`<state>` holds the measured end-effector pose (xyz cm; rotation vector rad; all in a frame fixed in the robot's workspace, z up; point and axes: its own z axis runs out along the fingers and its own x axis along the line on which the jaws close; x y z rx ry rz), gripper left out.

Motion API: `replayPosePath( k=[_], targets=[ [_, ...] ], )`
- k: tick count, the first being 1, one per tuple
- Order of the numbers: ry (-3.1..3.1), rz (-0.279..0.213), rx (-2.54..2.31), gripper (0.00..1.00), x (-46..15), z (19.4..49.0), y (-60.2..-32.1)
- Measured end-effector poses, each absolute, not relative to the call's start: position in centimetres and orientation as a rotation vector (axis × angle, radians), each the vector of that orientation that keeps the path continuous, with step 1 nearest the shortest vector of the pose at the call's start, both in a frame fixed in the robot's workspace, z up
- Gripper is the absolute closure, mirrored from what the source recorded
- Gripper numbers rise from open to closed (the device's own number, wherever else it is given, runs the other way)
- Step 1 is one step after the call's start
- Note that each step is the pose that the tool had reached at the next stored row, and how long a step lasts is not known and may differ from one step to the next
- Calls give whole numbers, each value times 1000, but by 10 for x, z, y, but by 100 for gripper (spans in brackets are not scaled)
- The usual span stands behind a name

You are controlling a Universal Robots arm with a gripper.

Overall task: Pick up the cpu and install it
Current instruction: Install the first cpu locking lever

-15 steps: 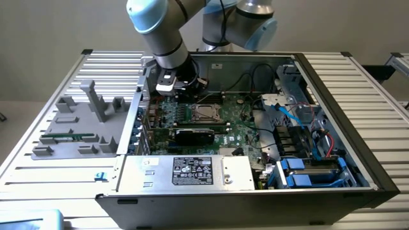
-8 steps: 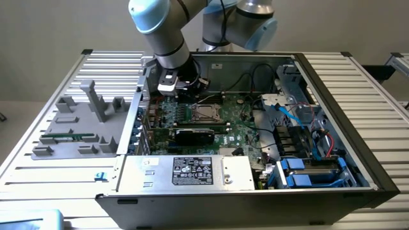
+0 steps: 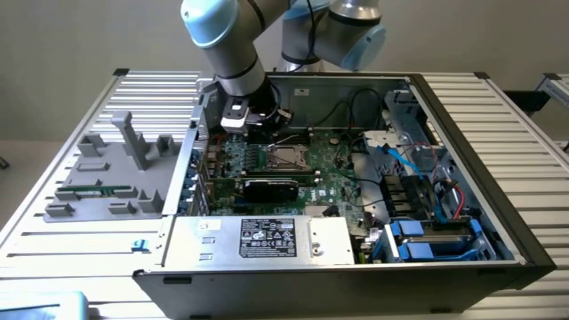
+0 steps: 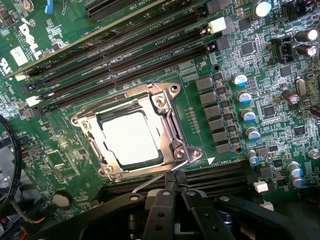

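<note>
On motherboard socket: cpu seated (wrist view shows it); jaws closed, empty, just beside.

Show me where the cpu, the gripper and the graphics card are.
cpu (image 4: 131, 138): wrist view, middle of its pale top.
gripper (image 4: 175, 186): wrist view, between its fingertips.
graphics card (image 3: 271, 189): exterior view, its black body.

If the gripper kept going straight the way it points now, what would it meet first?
Probably the socket's wire lever beside the seated cpu; the shut gripper sits right at it, though depth is unclear.

Open room above socket frame, memory slots alongside.
</note>
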<state>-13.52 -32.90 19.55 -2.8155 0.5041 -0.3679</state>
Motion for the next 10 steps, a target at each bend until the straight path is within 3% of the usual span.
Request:
replayPosePath(
  k=[10],
  targets=[
    [504,-369,-2815,89,-133,193,-329]
  ],
)
